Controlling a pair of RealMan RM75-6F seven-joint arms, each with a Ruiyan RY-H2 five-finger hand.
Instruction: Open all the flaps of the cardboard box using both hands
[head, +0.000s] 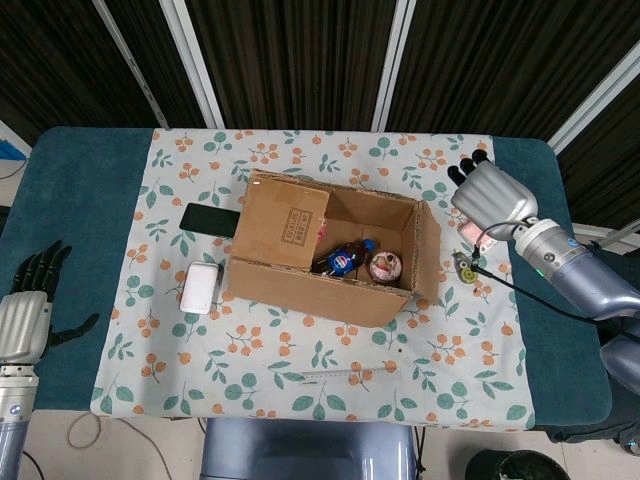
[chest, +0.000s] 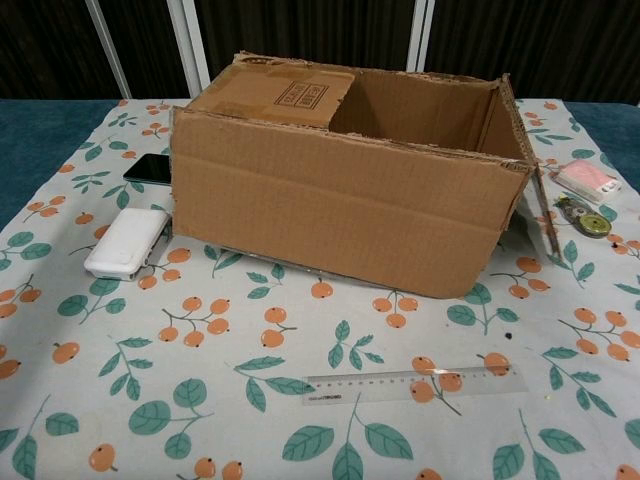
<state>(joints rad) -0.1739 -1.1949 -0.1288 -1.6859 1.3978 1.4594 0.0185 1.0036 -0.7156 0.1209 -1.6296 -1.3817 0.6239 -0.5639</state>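
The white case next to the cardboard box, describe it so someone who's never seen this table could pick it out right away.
Start at the cardboard box in the middle of the floral tablecloth. On the cloth just off the box's left end lies the white case, a rounded oblong. The black phone lies flat beyond it, but that is dark and thin; the case is white and thicker.

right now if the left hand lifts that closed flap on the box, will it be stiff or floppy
The closed flap is flat corrugated cardboard, so probably stiff, swinging at its crease. It looks light. The box might shift slightly.
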